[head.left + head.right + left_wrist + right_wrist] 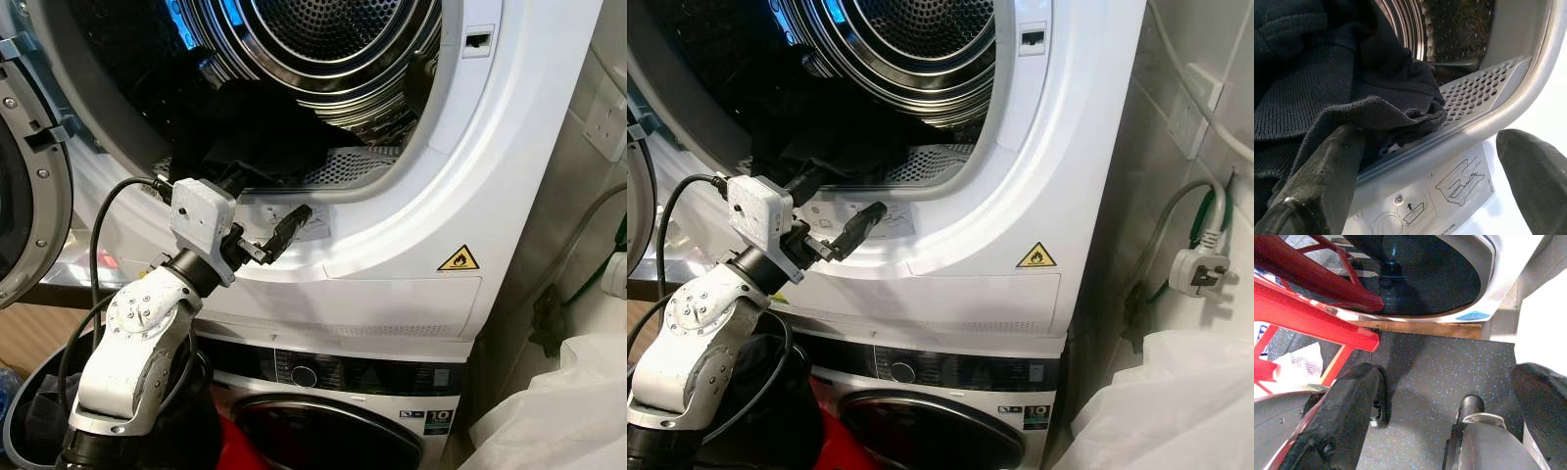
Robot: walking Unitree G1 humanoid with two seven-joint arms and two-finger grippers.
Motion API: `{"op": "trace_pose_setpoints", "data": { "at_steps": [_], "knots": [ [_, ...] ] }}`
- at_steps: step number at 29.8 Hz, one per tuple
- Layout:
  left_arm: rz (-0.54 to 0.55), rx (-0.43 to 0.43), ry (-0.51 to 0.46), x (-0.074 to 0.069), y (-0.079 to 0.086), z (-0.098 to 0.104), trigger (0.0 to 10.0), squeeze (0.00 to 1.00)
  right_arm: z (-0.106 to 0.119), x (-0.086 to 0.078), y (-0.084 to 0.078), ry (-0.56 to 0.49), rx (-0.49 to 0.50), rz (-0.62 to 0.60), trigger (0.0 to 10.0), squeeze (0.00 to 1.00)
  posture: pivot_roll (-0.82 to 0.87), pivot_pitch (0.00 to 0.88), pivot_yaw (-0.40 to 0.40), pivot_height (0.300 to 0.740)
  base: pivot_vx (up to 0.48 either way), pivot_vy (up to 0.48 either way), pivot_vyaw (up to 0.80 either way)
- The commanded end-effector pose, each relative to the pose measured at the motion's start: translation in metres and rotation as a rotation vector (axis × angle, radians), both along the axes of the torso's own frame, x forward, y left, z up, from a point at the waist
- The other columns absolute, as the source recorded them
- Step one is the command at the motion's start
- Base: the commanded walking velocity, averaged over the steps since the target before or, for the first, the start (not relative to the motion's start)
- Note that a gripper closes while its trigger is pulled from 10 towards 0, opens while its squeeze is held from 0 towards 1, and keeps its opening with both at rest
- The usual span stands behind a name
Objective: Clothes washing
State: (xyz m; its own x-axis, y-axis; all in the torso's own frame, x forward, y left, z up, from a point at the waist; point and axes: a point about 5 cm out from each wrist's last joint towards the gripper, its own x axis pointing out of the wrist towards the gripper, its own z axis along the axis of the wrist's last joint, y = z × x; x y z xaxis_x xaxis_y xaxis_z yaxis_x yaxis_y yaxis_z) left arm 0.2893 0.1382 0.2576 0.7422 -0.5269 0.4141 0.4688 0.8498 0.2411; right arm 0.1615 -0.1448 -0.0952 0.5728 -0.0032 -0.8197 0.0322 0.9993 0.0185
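The upper machine (509,147) stands with its round door (29,196) swung open to the left, showing the steel drum (323,49). Dark clothes (245,137) lie heaped in the lower left of the opening, spilling to the rim. My left gripper (269,201) is open at that rim, just below the heap. In the left wrist view the dark knitted cloth (1327,73) lies behind one finger (1327,176), while the other finger (1537,171) stands free beside the perforated filter grate (1479,93). My right gripper (1447,374) hangs open over the grey floor, holding nothing.
A second front-loader (323,411) sits under the open one. A grey basket (24,421) stands at lower left and a white bag (558,411) at lower right. A plug and cable (1195,269) hang on the tiled wall. A red frame (1308,308) is near my right gripper.
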Motion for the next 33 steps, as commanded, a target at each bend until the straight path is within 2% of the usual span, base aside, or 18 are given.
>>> {"op": "trace_pose_setpoints", "data": {
  "at_steps": [1, 4, 7, 8, 12, 15, 17, 20, 27, 28, 33],
  "knots": [
    [0.011, -0.001, -0.079, -0.003, 0.005, 0.021, 10.0, 0.00, -0.001, -0.001, 0.008, 0.009, 0.017, 0.012, 10.0, 0.00, 0.06, 0.000, 0.149, 0.740, 0.000, 0.000, 0.00],
    [0.062, -0.007, -0.070, 0.006, 0.013, 0.026, 10.0, 0.00, -0.001, -0.001, 0.009, 0.009, 0.019, 0.012, 10.0, 0.00, 0.06, 0.000, 0.155, 0.740, 0.000, 0.000, 0.00],
    [0.123, -0.017, -0.045, 0.014, 0.021, 0.021, 10.0, 0.00, -0.001, -0.001, 0.010, 0.008, 0.021, 0.010, 10.0, 0.00, 0.05, 0.000, 0.159, 0.740, 0.000, 0.000, 0.00],
    [0.194, 0.016, -0.009, 0.020, 0.027, 0.011, 10.0, 0.00, -0.001, -0.001, 0.010, 0.008, 0.022, 0.006, 10.0, 0.00, 0.05, 0.000, 0.159, 0.740, 0.000, 0.000, 0.00],
    [0.231, -0.020, 0.028, 0.026, 0.031, 0.005, 10.0, 0.00, -0.001, -0.002, 0.008, 0.009, 0.022, -0.002, 10.0, 0.00, 0.04, 0.000, 0.157, 0.740, 0.000, 0.000, 0.00],
    [0.216, -0.057, 0.022, 0.032, 0.028, 0.013, 10.0, 0.00, -0.002, -0.003, 0.006, 0.014, 0.017, -0.003, 10.0, 0.00, 0.05, 0.000, 0.157, 0.740, 0.000, 0.000, 0.00],
    [0.260, -0.078, 0.035, 0.039, 0.031, 0.018, 10.0, 0.00, -0.002, -0.004, 0.006, 0.017, 0.015, 0.002, 10.0, 0.00, 0.04, 0.000, 0.160, 0.740, 0.000, 0.000, 0.00],
    [0.233, -0.162, 0.045, 0.041, 0.029, 0.023, 10.0, 0.00, -0.002, -0.004, 0.006, 0.014, 0.015, -0.008, 10.0, 0.00, 0.04, 0.000, 0.158, 0.740, 0.000, 0.000, 0.00],
    [0.233, -0.244, 0.069, 0.055, 0.028, 0.031, 10.0, 0.00, -0.002, -0.004, 0.005, 0.019, 0.012, 0.006, 10.0, 0.00, 0.05, 0.000, 0.145, 0.740, 0.000, 0.000, 0.00],
    [0.229, -0.296, 0.088, 0.065, 0.028, 0.038, 10.0, 0.00, -0.002, -0.004, 0.005, 0.021, 0.011, 0.010, 10.0, 0.00, 0.05, 0.000, 0.141, 0.740, 0.000, 0.000, 0.00],
    [0.223, -0.373, 0.123, 0.088, 0.027, 0.052, 10.0, 0.00, -0.001, -0.002, 0.007, 0.017, 0.015, 0.013, 10.0, 0.00, 0.04, 0.000, 0.136, 0.740, 0.000, 0.000, 0.00]
  ]
}}
